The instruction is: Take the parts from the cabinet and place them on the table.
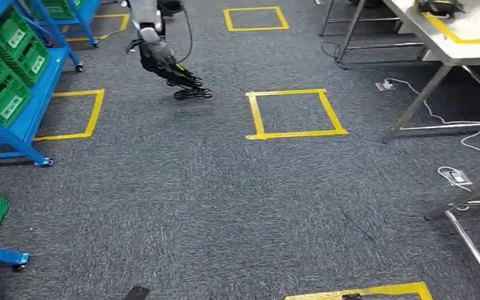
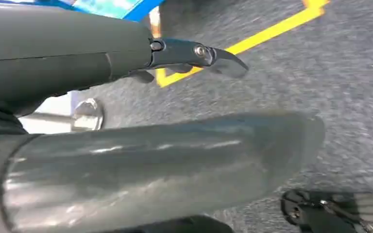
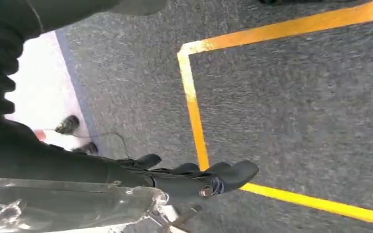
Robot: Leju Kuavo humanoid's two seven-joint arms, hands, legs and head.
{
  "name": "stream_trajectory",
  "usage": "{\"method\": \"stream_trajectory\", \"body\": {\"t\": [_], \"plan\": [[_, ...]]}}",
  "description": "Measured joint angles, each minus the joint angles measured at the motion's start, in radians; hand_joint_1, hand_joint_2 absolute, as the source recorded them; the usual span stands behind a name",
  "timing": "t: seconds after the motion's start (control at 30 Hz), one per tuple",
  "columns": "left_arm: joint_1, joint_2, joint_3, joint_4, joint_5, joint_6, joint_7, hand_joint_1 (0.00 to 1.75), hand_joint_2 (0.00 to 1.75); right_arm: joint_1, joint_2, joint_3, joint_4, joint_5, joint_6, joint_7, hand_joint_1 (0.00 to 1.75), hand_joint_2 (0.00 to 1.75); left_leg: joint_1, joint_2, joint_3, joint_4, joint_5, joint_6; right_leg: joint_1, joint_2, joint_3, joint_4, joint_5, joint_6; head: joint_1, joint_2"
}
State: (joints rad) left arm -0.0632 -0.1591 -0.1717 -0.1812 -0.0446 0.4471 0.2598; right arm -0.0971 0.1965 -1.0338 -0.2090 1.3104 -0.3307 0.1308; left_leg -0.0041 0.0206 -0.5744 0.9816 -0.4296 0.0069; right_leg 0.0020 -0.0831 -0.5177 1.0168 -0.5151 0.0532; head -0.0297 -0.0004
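A blue cabinet (image 1: 34, 87) with green bins (image 1: 6, 69) stands along the left of the head view. The white table (image 1: 469, 47) is at the far right. My left hand (image 2: 141, 150) hangs over the grey carpet with its thumb and a dark finger (image 2: 199, 52) stretched out and nothing between them. My right hand (image 3: 126, 177) also hangs over the carpet, dark fingers (image 3: 223, 174) stretched out and holding nothing, with a shiny, crinkled clear wrap on the hand itself.
Yellow tape squares (image 1: 295, 114) mark the carpet between cabinet and table. A silver limb with a dark end (image 1: 169, 65) of another machine hangs at the far side. Cables and a power strip (image 1: 456, 176) lie by the metal table legs (image 1: 422, 100) on the right.
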Motion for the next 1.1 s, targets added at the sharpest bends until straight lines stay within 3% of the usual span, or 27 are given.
{"method": "stream_trajectory", "body": {"t": [0.03, 0.07, 0.13, 0.17, 0.2, 0.27, 0.3, 0.33, 0.43, 0.47, 0.5, 0.53, 0.6, 0.63, 0.67, 0.7, 0.77, 0.8, 0.83, 0.87, 0.9, 0.97, 1.0, 1.03, 1.07, 1.1], "plan": [[-0.001, 0.000, 0.001, 0.000, 0.000, 0.001, 0.000, 0.00, 0.00, 0.000, 0.000, 0.000, 0.000, 0.000, -0.001, 0.000, 0.00, 1.75, 0.001, -0.008, -0.001, 0.000, 0.001, 0.007, -0.003, 0.045, -0.024, 0.056, -0.036, 0.001, 0.004, 0.000], [-0.004, -0.002, 0.002, 0.000, 0.000, 0.001, 0.000, 0.00, 0.00, 0.002, 0.000, 0.000, 0.000, 0.000, -0.001, 0.000, 0.00, 1.75, 0.001, -0.023, -0.002, 0.000, 0.001, 0.010, -0.004, 0.068, -0.065, 0.145, -0.079, 0.003, 0.006, 0.000], [-0.004, -0.002, 0.003, 0.000, 0.000, 0.001, 0.000, 0.00, 0.00, 0.006, 0.000, 0.000, 0.000, 0.000, -0.001, 0.000, 0.00, 1.75, 0.001, -0.051, -0.003, 0.000, 0.001, 0.011, -0.003, 0.081, -0.144, 0.301, -0.132, 0.004, 0.008, 0.000], [-0.003, -0.002, 0.004, 0.000, 0.000, 0.001, 0.000, 0.00, 0.00, 0.008, 0.000, 0.000, 0.000, -0.001, -0.001, 0.000, 0.00, 1.75, 0.001, -0.065, -0.002, 0.001, 0.002, 0.011, -0.004, 0.081, -0.157, 0.314, -0.122, 0.004, 0.008, 0.000], [-0.002, -0.002, 0.005, 0.000, 0.000, 0.003, 0.000, 0.00, 0.00, 0.009, 0.000, 0.000, 0.000, -0.001, -0.001, 0.000, 0.00, 1.75, 0.001, -0.081, -0.001, 0.001, 0.002, 0.010, -0.005, 0.082, -0.145, 0.278, -0.088, 0.003, 0.008, 0.000], [-0.001, -0.002, 0.005, 0.000, -0.001, 0.010, -0.003, 0.00, 0.00, 0.009, 0.000, 0.000, 0.000, -0.002, -0.002, 0.000, 0.00, 1.75, 0.004, -0.112, 0.001, 0.002, 0.003, 0.005, -0.011, 0.098, -0.072, 0.110, 0.009, 0.003, 0.008, 0.000], [-0.002, -0.002, 0.005, 0.000, -0.002, 0.013, -0.004, 0.00, 0.00, 0.009, 0.000, 0.000, 0.000, -0.002, -0.002, 0.000, 0.00, 1.75, 0.004, -0.123, -0.001, 0.005, 0.003, 0.000, -0.019, 0.142, -0.040, 0.038, 0.040, 0.008, 0.008, 0.000], [-0.005, -0.001, 0.005, 0.000, -0.003, 0.023, -0.007, 0.00, 0.00, 0.010, 0.000, 0.000, 0.001, -0.003, -0.002, 0.000, 0.00, 1.75, 0.000, -0.136, -0.009, 0.014, 0.002, -0.008, -0.028, 0.198, -0.027, -0.001, 0.025, 0.008, 0.008, 0.000], [0.000, 0.002, 0.005, 0.000, -0.010, 0.048, -0.008, 0.00, 0.00, 0.006, 0.000, -0.001, 0.001, -0.006, -0.002, 0.002, 0.00, 1.75, 0.012, -0.168, -0.020, 0.003, 0.017, -0.031, -0.016, 0.168, -0.028, 0.007, 0.030, -0.014, 0.007, 0.000], [0.003, 0.003, 0.005, 0.000, -0.010, 0.055, -0.008, 0.00, 0.00, 0.007, 0.000, -0.002, 0.001, -0.007, -0.002, 0.002, 0.00, 1.75, 0.012, -0.176, -0.024, 0.003, 0.018, -0.037, -0.018, 0.153, -0.026, 0.000, 0.036, -0.022, 0.007, 0.000], [0.004, 0.003, 0.005, 0.000, -0.011, 0.060, -0.008, 0.00, 0.00, 0.006, 0.000, -0.002, 0.000, -0.007, -0.003, 0.002, 0.00, 1.75, 0.009, -0.121, -0.027, 0.015, 0.006, -0.038, -0.018, 0.138, -0.024, -0.004, 0.040, -0.029, 0.007, 0.000], [0.001, 0.003, 0.005, 0.000, -0.011, 0.066, -0.008, 0.00, 0.00, 0.007, 0.000, -0.003, 0.000, -0.006, -0.003, 0.002, 0.00, 1.75, 0.005, -0.071, -0.049, 0.058, -0.029, -0.042, -0.015, 0.124, -0.024, -0.007, 0.040, -0.038, -0.002, 0.000], [-0.006, 0.003, 0.005, 0.000, -0.013, 0.073, -0.011, 0.00, 0.00, 0.012, 0.000, -0.003, 0.000, -0.006, -0.003, 0.004, 0.00, 1.75, 0.006, -0.041, -0.124, 0.216, -0.109, -0.047, -0.010, 0.087, -0.024, -0.007, 0.038, -0.043, -0.004, 0.000], [-0.006, 0.003, 0.005, 0.000, -0.013, 0.077, -0.012, 0.00, 0.00, 0.013, 0.000, -0.003, 0.000, -0.006, -0.003, 0.010, 0.00, 1.75, 0.006, -0.037, -0.157, 0.286, -0.134, -0.048, -0.008, 0.069, -0.025, -0.007, 0.037, -0.045, -0.003, 0.000], [-0.005, 0.003, 0.005, 0.000, -0.013, 0.081, -0.015, 0.00, 0.00, 0.013, 0.000, -0.003, 0.000, -0.006, -0.002, 0.014, 0.00, 1.75, 0.006, -0.036, -0.171, 0.318, -0.138, -0.049, -0.007, 0.054, -0.025, -0.007, 0.037, -0.045, -0.004, 0.000], [-0.001, 0.003, 0.005, 0.000, -0.013, 0.082, -0.017, 0.00, 0.00, 0.011, 0.000, -0.003, 0.000, -0.006, -0.002, 0.018, 0.00, 1.75, 0.006, -0.035, -0.158, 0.298, -0.113, -0.048, -0.007, 0.039, -0.024, -0.007, 0.036, -0.045, -0.004, 0.000], [0.001, 0.003, 0.006, 0.000, -0.013, 0.084, -0.019, 0.00, 0.00, 0.008, 0.000, -0.003, 0.000, -0.006, -0.002, 0.021, 0.00, 1.75, 0.005, -0.021, -0.079, 0.157, -0.037, -0.043, -0.007, 0.014, -0.021, -0.007, 0.034, -0.043, -0.004, 0.000], [0.000, 0.003, 0.006, 0.000, -0.010, 0.084, -0.022, 0.00, 0.00, 0.008, 0.000, -0.003, 0.000, -0.006, -0.001, 0.022, 0.00, 1.75, 0.001, 0.019, -0.030, 0.076, -0.008, -0.039, -0.005, 0.004, -0.018, -0.006, 0.032, -0.040, -0.005, 0.000], [-0.004, 0.004, 0.008, 0.000, 0.002, 0.083, -0.027, 0.00, 0.00, 0.009, 0.000, -0.003, 0.000, -0.006, 0.002, 0.025, 0.00, 1.75, -0.004, 0.071, 0.002, 0.025, -0.005, -0.038, 0.002, -0.006, -0.017, -0.004, 0.027, -0.034, -0.006, 0.000], [-0.011, 0.003, 0.014, 0.000, 0.018, 0.082, -0.033, 0.00, 0.00, 0.010, 0.000, -0.003, 0.000, -0.005, 0.002, 0.028, 0.00, 1.75, -0.006, 0.059, 0.004, 0.007, -0.012, -0.028, 0.006, -0.018, -0.020, 0.002, 0.022, -0.028, -0.008, 0.000], [-0.010, 0.003, 0.026, 0.000, 0.039, 0.081, -0.046, 0.00, 0.00, 0.009, 0.000, -0.003, 0.000, -0.003, 0.003, 0.032, 0.00, 1.75, -0.007, 0.050, -0.002, 0.008, -0.010, -0.024, 0.006, -0.030, -0.018, 0.000, 0.023, -0.025, -0.002, 0.000], [-0.003, 0.004, 0.049, 0.000, 0.057, 0.080, -0.067, 0.00, 0.00, 0.004, 0.000, -0.003, 0.000, 0.003, 0.005, 0.037, 0.00, 1.75, -0.009, 0.025, -0.003, 0.005, -0.008, -0.013, 0.005, -0.054, -0.008, -0.004, 0.021, -0.016, -0.004, 0.000], [-0.001, 0.005, 0.057, 0.000, 0.063, 0.081, -0.074, 0.00, 0.00, 0.002, 0.000, -0.003, 0.000, 0.005, 0.005, 0.038, 0.00, 1.75, 0.000, 0.014, 0.002, -0.001, -0.003, -0.006, 0.000, -0.035, -0.012, 0.001, 0.011, -0.008, -0.004, 0.000], [0.000, 0.007, 0.065, 0.000, 0.068, 0.081, -0.080, 0.00, 0.00, 0.001, 0.000, -0.003, 0.000, 0.008, 0.005, 0.038, 0.00, 1.75, 0.002, 0.006, 0.002, -0.001, -0.002, -0.003, -0.001, 0.026, -0.022, 0.031, -0.010, -0.003, 0.003, 0.000], [-0.003, 0.007, 0.074, 0.000, 0.074, 0.081, -0.084, 0.00, 0.00, 0.003, 0.000, -0.003, 0.000, 0.009, 0.006, 0.038, 0.00, 1.75, 0.003, -0.007, 0.001, -0.001, -0.001, 0.003, -0.004, 0.060, -0.054, 0.101, -0.048, -0.002, 0.006, 0.000], [-0.006, 0.006, 0.081, 0.000, 0.077, 0.081, -0.087, 0.00, 0.00, 0.005, 0.000, -0.003, 0.000, 0.009, 0.008, 0.038, 0.00, 1.75, 0.003, -0.022, 0.000, -0.001, 0.000, 0.005, -0.004, 0.075, -0.097, 0.192, -0.088, 0.001, 0.009, 0.000]]}}
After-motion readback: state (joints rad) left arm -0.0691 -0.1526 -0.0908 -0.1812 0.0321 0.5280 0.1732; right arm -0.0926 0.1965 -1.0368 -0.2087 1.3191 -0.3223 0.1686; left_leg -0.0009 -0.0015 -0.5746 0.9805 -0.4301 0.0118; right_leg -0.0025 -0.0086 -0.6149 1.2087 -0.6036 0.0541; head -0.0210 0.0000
